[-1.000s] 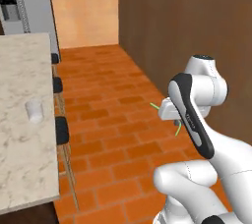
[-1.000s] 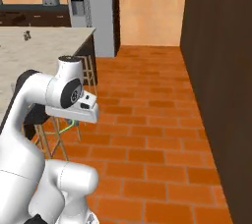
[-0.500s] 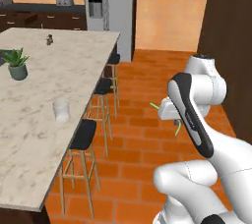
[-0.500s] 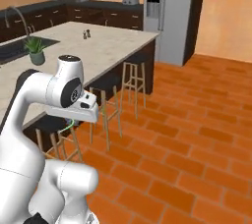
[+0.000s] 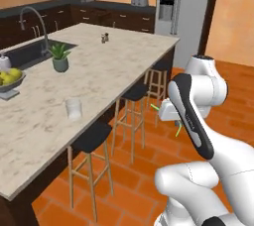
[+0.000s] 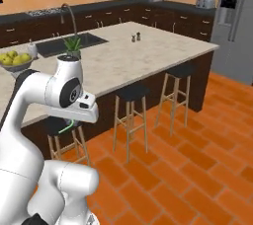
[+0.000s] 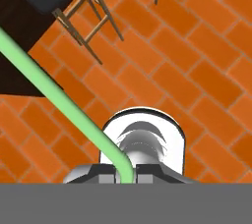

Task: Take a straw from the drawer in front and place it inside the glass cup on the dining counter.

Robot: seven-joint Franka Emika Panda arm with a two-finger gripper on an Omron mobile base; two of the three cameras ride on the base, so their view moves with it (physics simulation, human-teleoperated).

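My gripper (image 7: 126,173) is shut on the thin light-green straw (image 7: 59,98), which slants up and away to the left over the brick floor. In the left base view the gripper (image 5: 168,119) hangs at the arm's folded wrist, with the straw (image 5: 155,106) poking out on both sides. The glass cup (image 5: 73,108) stands on the marbled dining counter (image 5: 124,56), well to the left of the gripper and near the counter's front edge. From the right, the straw (image 6: 65,128) shows below the hand (image 6: 74,120), beside the dining counter (image 6: 148,51). The drawer is out of view.
Dark stools (image 5: 92,138) (image 5: 136,92) stand along the counter's side between me and the top. A fruit bowl (image 5: 7,79), a potted plant (image 5: 60,57), a sink with a faucet (image 5: 34,19) and small shakers (image 5: 104,37) are on the counter. A steel fridge (image 5: 181,14) stands behind.
The whole picture has swung round as the base turned, bringing the dining counter, stools and kitchen into view. The arm keeps the same folded pose with the straw in its grip.
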